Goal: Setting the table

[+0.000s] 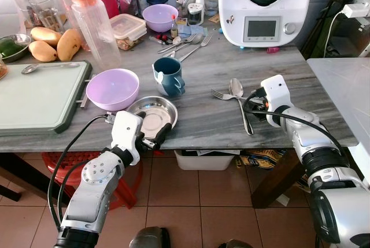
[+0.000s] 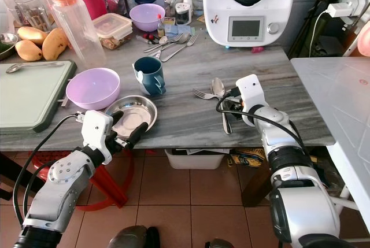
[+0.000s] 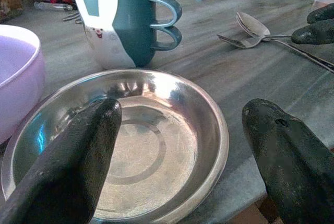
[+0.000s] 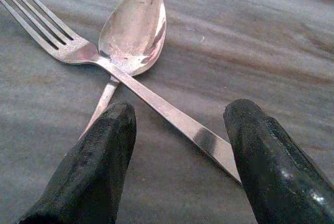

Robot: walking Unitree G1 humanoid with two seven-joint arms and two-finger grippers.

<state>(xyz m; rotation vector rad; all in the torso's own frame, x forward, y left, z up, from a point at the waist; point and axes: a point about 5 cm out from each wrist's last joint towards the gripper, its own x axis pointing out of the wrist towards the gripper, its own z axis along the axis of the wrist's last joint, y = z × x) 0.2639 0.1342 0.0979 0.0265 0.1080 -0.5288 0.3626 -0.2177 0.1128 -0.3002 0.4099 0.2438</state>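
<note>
A shiny steel plate (image 1: 151, 112) lies at the table's front edge, beside a purple bowl (image 1: 113, 88) and a blue mug (image 1: 169, 76) with a white rabbit on it. My left gripper (image 1: 153, 130) is open at the plate's near rim, one finger (image 3: 78, 156) over the plate and the other just off its edge. To the right, a fork (image 1: 219, 94) and a spoon (image 1: 236, 88) lie crossed on the grey tabletop (image 1: 202, 121). My right gripper (image 1: 253, 104) is open, its fingertips (image 4: 104, 145) straddling the fork's handle low over the table.
A green-rimmed cutting board (image 1: 34, 95) with a spoon is at the left, behind it mangoes (image 1: 55, 43) and a tall bottle (image 1: 95, 22). A white kitchen machine (image 1: 263, 8), another purple bowl (image 1: 160, 17) and loose cutlery stand at the back. A white table (image 1: 347, 86) adjoins on the right.
</note>
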